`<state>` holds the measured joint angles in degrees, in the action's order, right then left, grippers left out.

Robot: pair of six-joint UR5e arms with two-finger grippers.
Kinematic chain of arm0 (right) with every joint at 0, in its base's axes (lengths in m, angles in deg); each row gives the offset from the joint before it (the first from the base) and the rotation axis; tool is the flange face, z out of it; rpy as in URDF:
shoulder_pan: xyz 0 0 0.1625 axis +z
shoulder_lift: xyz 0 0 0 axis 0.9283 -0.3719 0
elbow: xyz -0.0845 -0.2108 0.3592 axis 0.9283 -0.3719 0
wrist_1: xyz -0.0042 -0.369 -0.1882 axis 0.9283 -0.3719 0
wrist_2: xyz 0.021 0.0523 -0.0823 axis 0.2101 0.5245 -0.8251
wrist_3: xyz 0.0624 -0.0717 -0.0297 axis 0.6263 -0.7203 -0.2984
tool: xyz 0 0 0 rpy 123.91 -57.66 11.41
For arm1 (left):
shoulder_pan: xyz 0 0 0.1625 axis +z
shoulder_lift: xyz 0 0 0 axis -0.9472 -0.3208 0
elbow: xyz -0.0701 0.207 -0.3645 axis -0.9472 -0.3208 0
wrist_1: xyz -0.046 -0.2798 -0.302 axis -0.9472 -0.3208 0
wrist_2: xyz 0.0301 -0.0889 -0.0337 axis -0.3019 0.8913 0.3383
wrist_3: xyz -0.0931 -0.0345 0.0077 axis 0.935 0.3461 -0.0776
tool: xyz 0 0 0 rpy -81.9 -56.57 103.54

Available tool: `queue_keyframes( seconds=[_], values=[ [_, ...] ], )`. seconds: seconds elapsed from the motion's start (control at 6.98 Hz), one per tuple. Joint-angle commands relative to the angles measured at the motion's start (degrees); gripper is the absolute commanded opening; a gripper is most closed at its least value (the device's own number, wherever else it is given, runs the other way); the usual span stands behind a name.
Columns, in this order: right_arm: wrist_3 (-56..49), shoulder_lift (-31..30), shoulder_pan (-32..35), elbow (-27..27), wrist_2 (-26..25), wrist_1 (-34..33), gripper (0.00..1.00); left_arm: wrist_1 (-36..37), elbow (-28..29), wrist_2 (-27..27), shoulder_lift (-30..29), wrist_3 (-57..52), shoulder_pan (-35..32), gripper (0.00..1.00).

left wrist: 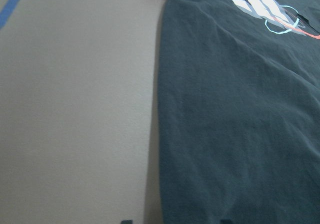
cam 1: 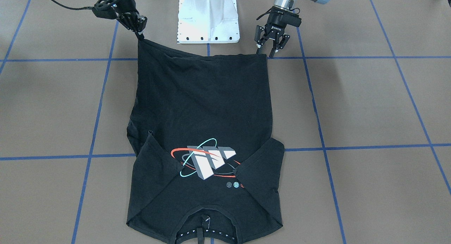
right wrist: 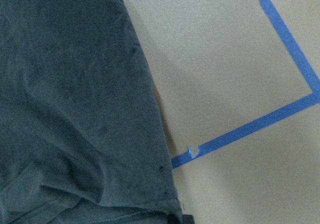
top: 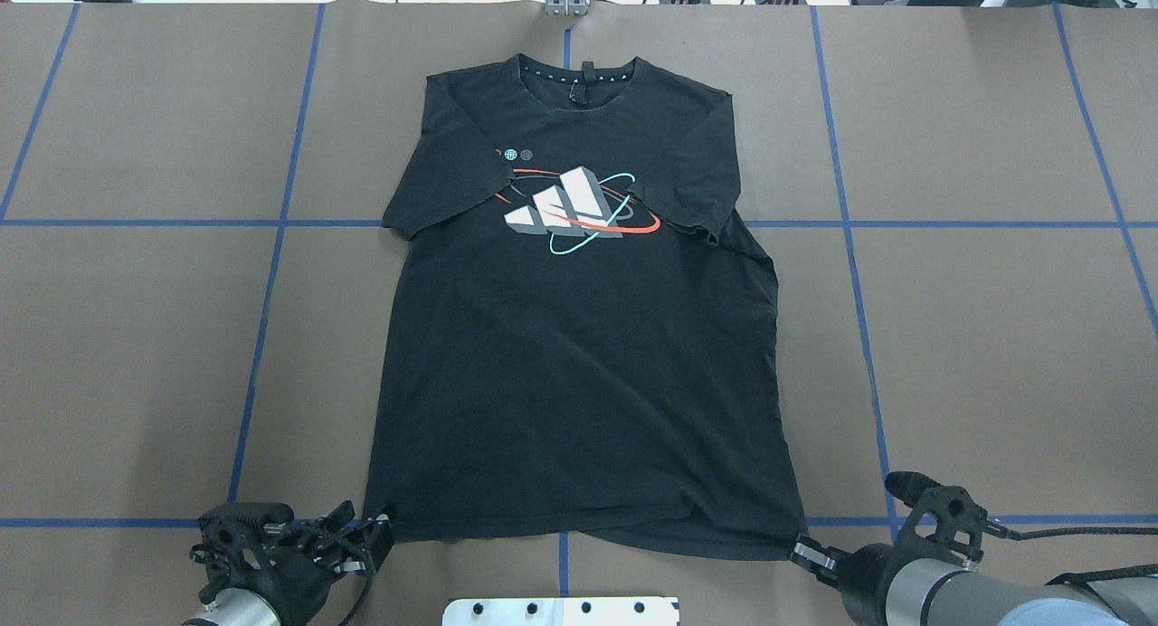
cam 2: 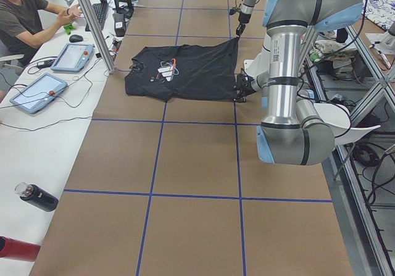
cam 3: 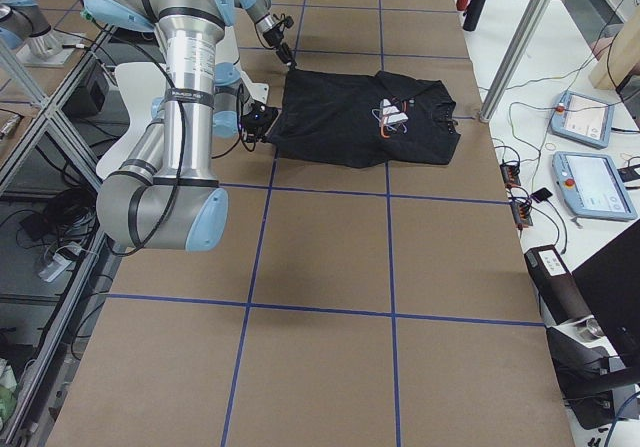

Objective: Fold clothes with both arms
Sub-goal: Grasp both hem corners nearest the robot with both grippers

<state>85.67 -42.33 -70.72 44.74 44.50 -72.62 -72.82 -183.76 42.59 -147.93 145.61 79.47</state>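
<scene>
The black T-shirt (top: 579, 355) lies face up on the brown table, collar away from the robot, both sleeves folded in over the edges of the orbit logo (top: 574, 210). My left gripper (cam 1: 266, 50) is open, its fingers spread at the hem's left corner; in the left wrist view the shirt edge (left wrist: 165, 134) runs between the two fingertips. My right gripper (cam 1: 140, 36) is shut on the hem's right corner and holds it slightly raised, with the cloth pulled to a point. It also shows in the overhead view (top: 801, 546).
The white pedestal base (cam 1: 208, 18) stands between the arms at the robot's edge. Blue tape lines (top: 271, 246) grid the table. An operator (cam 2: 24, 16) sits at a side table with tablets (cam 2: 74, 57); bottles (cam 2: 37, 197) lie near there.
</scene>
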Motion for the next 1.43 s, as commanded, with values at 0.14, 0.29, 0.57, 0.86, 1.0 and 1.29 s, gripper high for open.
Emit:
queue_keyframes(
  seconds=[0.14,0.29,0.57,0.86,1.0,1.29],
  values=[
    [0.0,0.0,0.01,0.02,0.0,0.0,0.0,0.23,0.4,0.4,0.01,-0.06,0.08,0.53],
    [0.0,0.0,0.18,0.02,0.0,0.0,0.0,0.23,0.66,0.4,0.1,-0.15,0.08,0.53],
    [0.0,0.09,0.36,0.02,0.09,0.0,0.0,0.23,0.84,0.4,-0.08,-0.15,0.08,0.52],
    [0.0,0.09,0.45,0.02,0.09,0.0,0.0,0.23,0.84,0.4,0.01,-0.15,0.08,0.48],
    [-0.08,0.09,0.62,0.02,0.35,0.0,0.0,0.32,1.02,0.4,0.1,-0.15,0.08,0.45],
    [-0.09,0.09,0.62,0.02,0.35,0.0,0.0,0.23,1.54,0.4,0.27,-0.15,0.08,0.35]
  ],
)
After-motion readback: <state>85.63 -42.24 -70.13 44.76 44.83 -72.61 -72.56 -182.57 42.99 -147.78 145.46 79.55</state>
